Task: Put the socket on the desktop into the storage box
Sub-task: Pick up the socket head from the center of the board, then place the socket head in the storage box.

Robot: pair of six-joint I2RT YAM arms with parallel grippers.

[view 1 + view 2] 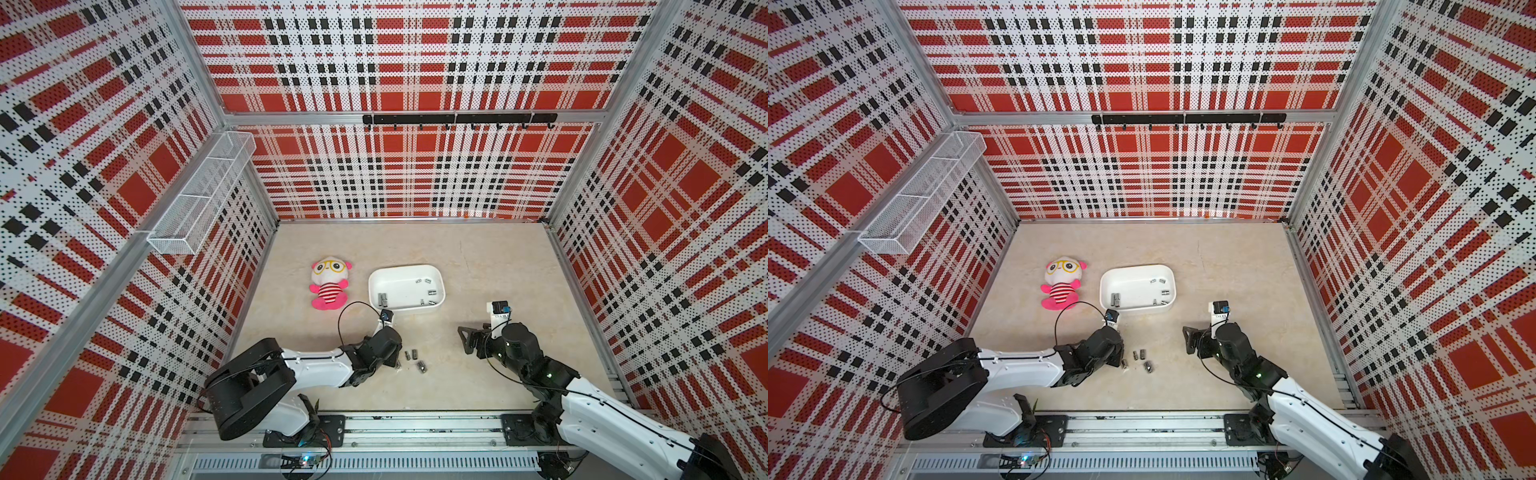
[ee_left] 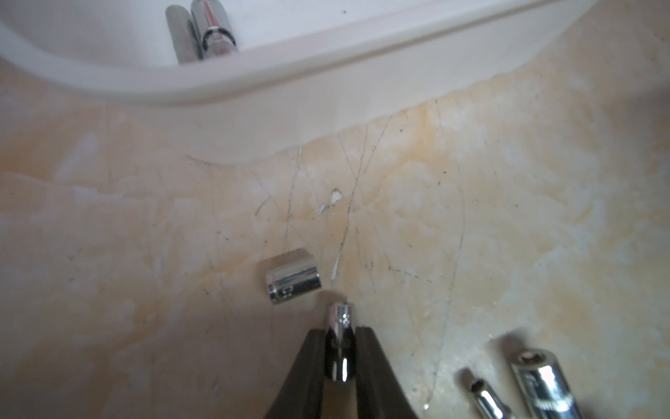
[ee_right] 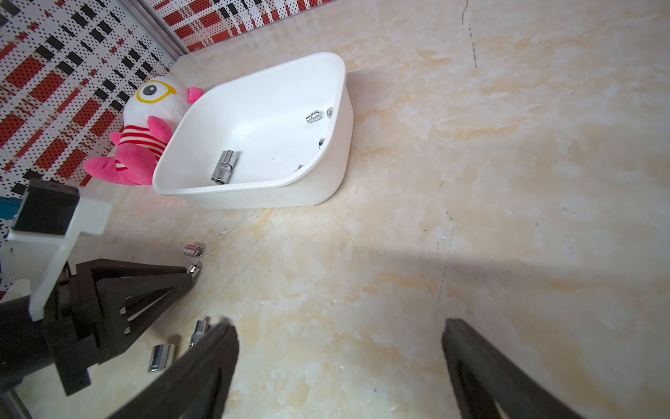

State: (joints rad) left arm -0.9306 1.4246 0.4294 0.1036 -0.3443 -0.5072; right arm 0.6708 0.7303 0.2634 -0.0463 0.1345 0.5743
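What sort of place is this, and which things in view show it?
Probably a robot test cell, not a real workshop: a left arm and right arm bolted to a rail, plaid pegboard walls boxing in a desktop, and a doll beside a box of sockets.

A plush doll (image 1: 329,282) lies face-up; wire basket (image 1: 203,195) and hook rail (image 1: 457,119) hang on walls (image 1: 415,62).

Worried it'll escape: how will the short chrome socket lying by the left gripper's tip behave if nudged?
The short socket lies on its round side, so it probably rolls. Its mirror-polished chrome looks slippery; likely rigid, heavy for its size.
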